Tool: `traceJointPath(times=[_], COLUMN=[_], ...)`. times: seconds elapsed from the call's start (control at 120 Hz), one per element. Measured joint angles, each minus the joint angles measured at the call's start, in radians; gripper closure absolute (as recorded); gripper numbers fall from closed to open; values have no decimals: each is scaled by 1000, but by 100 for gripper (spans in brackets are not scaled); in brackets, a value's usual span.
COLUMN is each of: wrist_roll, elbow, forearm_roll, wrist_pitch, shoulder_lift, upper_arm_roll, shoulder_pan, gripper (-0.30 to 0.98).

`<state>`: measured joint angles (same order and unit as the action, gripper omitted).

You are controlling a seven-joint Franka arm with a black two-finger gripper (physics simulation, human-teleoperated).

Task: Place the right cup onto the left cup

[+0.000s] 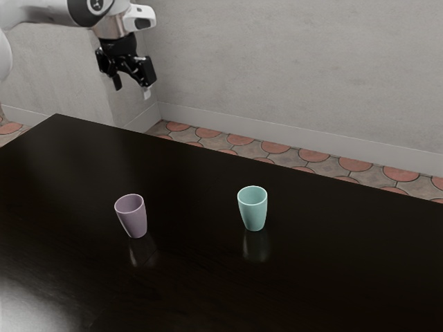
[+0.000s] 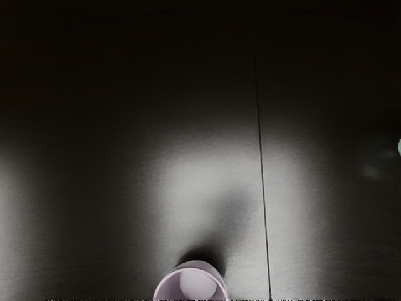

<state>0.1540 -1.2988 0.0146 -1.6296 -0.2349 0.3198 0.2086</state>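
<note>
My gripper [image 1: 131, 91] hangs high above the far side of the table in the exterior view, its two fingers apart with nothing between them. A purple cup [image 1: 136, 220] stands mouth up on the dark table, toward the exterior view's left. The teal cup [image 1: 254, 212] also stands mouth up, toward the exterior view's right, with a wide gap between the two. In the wrist view, the purple cup [image 2: 196, 284] is cut by the lower edge and looks hollow inside, while a sliver of the teal cup [image 2: 399, 147] touches the side edge.
The glossy black table [image 1: 190, 277] carries both cups and reflects them. Behind its far edge are a tiled floor [image 1: 313, 155] and a grey wall [image 1: 297, 69]. A thin straight seam runs across the tabletop in the wrist view.
</note>
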Motion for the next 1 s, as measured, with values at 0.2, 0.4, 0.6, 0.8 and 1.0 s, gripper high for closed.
traceJointPath(times=[0.2, 0.4, 0.6, 0.8, 1.0], wrist_roll=[13, -29, -115, -235, -319], elbow=[9, 147, 179, -56, -78], forearm_roll=[25, 80, 191, 280, 296], wrist_pitch=[-3, -71, -135, -242, -326], shoulder_lift=[-35, -257, -394, -307, -339], upper_arm_roll=[6, 54, 46, -15, -43], shoulder_pan=[44, 150, 225, 289, 301], gripper=[2, 2, 2, 2, 2])
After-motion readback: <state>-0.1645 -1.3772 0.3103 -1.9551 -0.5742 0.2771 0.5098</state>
